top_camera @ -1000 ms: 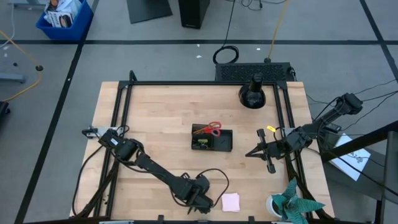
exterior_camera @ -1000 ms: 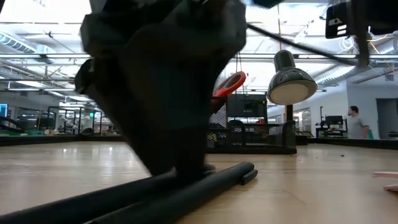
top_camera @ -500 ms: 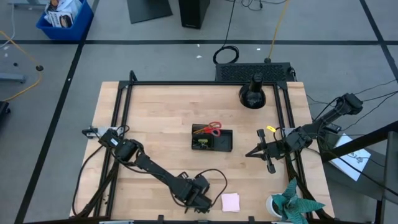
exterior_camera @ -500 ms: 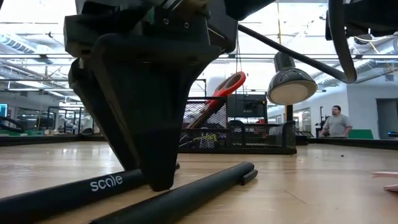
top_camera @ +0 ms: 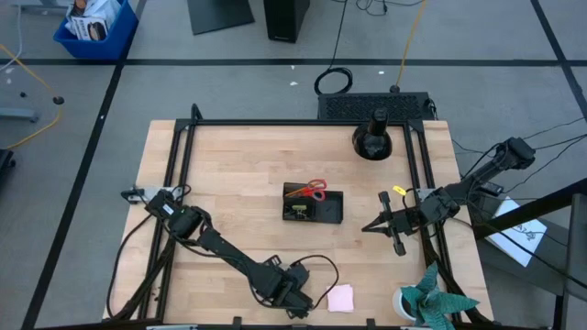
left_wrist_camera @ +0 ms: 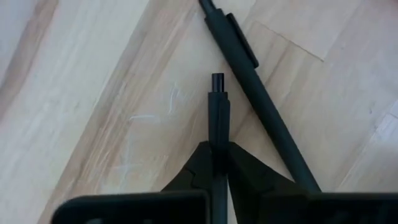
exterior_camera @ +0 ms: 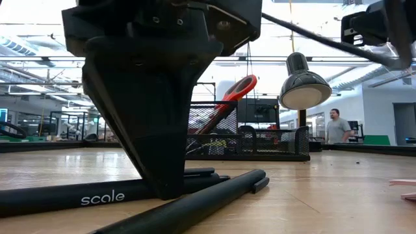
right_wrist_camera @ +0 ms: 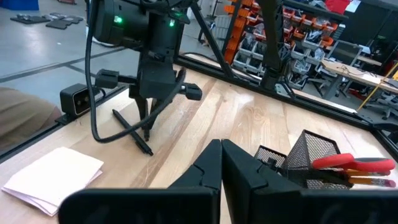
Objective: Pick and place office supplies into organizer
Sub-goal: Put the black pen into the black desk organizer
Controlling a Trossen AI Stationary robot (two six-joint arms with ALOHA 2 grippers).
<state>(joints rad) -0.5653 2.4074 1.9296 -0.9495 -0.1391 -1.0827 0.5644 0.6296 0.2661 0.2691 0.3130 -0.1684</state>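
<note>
Jaws of the left gripper are clamped on one slim black pen at the tabletop's near edge; a second black pen lies just beside it. Right gripper waits beside the black mesh organizer, pinched together on nothing. Red-handled scissors and pencils already stand inside; the pink sticky-note pad remains on the pale wooden tabletop. Beyond it, a workshop with a person standing.
</note>
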